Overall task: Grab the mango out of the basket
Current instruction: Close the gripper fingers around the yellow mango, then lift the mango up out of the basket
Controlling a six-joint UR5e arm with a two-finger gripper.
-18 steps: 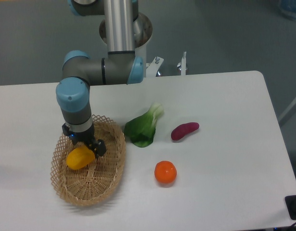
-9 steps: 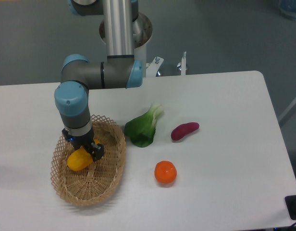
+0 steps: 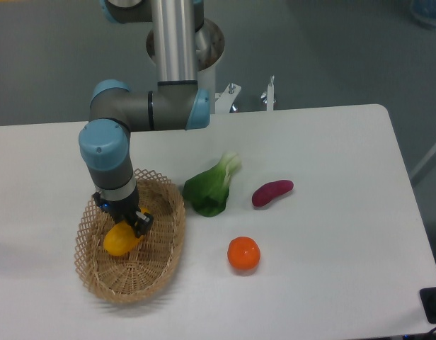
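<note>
The table (image 3: 331, 142) carries the basket (image 3: 165, 244) near its left front corner; the mango (image 3: 119, 241) lies inside. The gripper (image 3: 127, 222) straddles it, closing on it. Best to seat the fingers across its middle, close firmly, lift straight up

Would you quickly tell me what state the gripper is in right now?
Gripper: down in the basket, right at the mango; it is closing on it.
</note>
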